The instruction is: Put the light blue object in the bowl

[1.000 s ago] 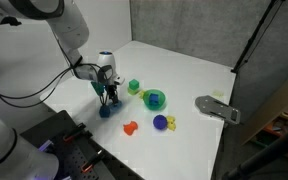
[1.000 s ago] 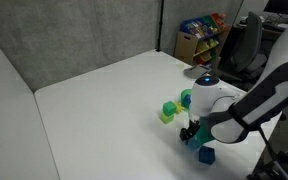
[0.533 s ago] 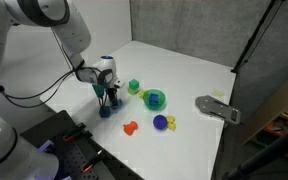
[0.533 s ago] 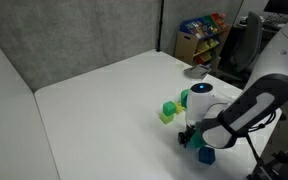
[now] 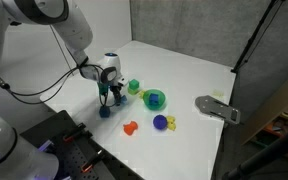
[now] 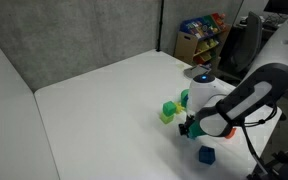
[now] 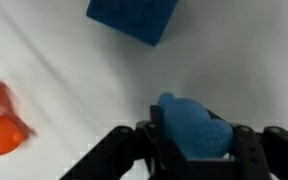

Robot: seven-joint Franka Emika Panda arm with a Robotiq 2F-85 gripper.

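The grasp step is done and the carry to the bowl (image 5: 155, 99) comes next. In the wrist view the gripper (image 7: 194, 142) is clamped on the light blue object (image 7: 190, 122), its 2 dark fingers (image 7: 150, 140) pressing the block's sides. The block looks like matte plastic with a lumpy, rounded top, not a clean cube. In an exterior view the gripper (image 5: 111, 95) hangs near the bench (image 5: 184, 70) edge closest to the robot's base. It is just beside the dark blue cube (image 5: 105, 111), a studded, hard-edged brick. The held block is probably still on the surface, though the small picture makes that hard to confirm.

The bowl sits toward the middle of the bench: round, glossy bright green, with a teal interior. Just beside it, on the side facing the gripper, stands a small green block (image 5: 134, 87). A purple ball (image 5: 160, 122) and a soft-edged orange toy (image 5: 130, 127) lie nearer the front edge.

The next move calls for enough height to pass over the green block and the bowl's rim. The arm then travels inward from the edge, centres over the bowl and lets go.
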